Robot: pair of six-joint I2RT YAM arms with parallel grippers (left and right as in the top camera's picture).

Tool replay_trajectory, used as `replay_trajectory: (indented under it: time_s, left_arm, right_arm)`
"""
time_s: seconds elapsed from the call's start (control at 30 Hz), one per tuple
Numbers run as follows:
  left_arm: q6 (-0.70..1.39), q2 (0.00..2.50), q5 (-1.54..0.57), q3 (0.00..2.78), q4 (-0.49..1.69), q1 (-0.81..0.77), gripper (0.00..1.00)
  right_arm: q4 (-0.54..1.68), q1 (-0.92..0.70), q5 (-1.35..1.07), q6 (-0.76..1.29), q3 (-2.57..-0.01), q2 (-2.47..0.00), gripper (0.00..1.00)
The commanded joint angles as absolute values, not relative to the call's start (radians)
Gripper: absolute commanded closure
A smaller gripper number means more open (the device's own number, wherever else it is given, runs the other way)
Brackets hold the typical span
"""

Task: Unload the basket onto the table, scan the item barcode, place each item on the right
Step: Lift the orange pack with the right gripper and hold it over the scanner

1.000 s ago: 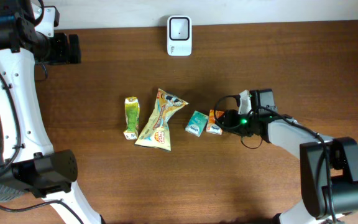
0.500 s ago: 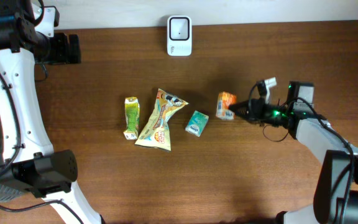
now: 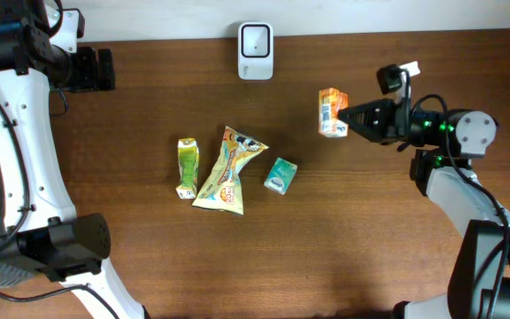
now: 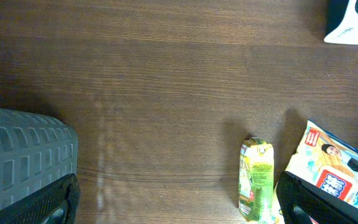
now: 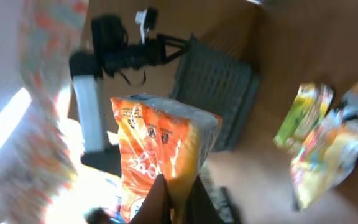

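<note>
The right gripper (image 3: 351,116), jaws clamped tight on an orange packet (image 3: 332,112), holds it above the table (image 3: 149,257) in the upper right of the overhead view, right of and below the white scanner (image 3: 255,39) at the top-centre edge (the blurred wrist view shows the packet pinched at its lower edge). The left gripper (image 3: 104,69) hangs at upper left, jaws spread wide with nothing between them. A green carton (image 3: 187,167), a yellow bag (image 3: 227,168) and a teal pack (image 3: 280,175) lie in a row mid-frame, apart from the packet.
</note>
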State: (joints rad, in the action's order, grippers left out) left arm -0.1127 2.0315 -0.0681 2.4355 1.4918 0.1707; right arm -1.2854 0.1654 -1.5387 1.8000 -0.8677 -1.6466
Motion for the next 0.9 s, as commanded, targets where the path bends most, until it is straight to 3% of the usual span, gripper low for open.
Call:
replay_trajectory:
  time_s: [0.0, 0.3, 0.47, 0.67, 0.87]
  left_arm:
    - [-0.126, 2.033, -0.075, 2.435, 1.49, 0.175, 0.01]
    - [-0.126, 2.033, -0.075, 2.435, 1.49, 0.175, 0.01]
    - [-0.126, 2.033, -0.075, 2.435, 1.491, 0.175, 0.01]
    - [-0.126, 2.033, -0.075, 2.435, 1.491, 0.175, 0.01]
    - [-0.126, 2.033, -0.075, 2.435, 1.491, 0.175, 0.01]
  right_arm:
    - [-1.299, 0.179, -1.535, 2.011, -0.894, -1.641, 0.96]
    - [-1.401, 0.179, -1.538, 2.015, -0.933, -1.641, 0.96]
    - [-1.408, 0.115, -1.536, 1.854, -0.933, -1.652, 0.96]
    - [-1.036, 0.001, -1.509, 1.547, -0.933, -1.697, 0.96]
    - [-0.334, 0.001, -1.244, 0.892, -0.933, -1.728, 0.96]
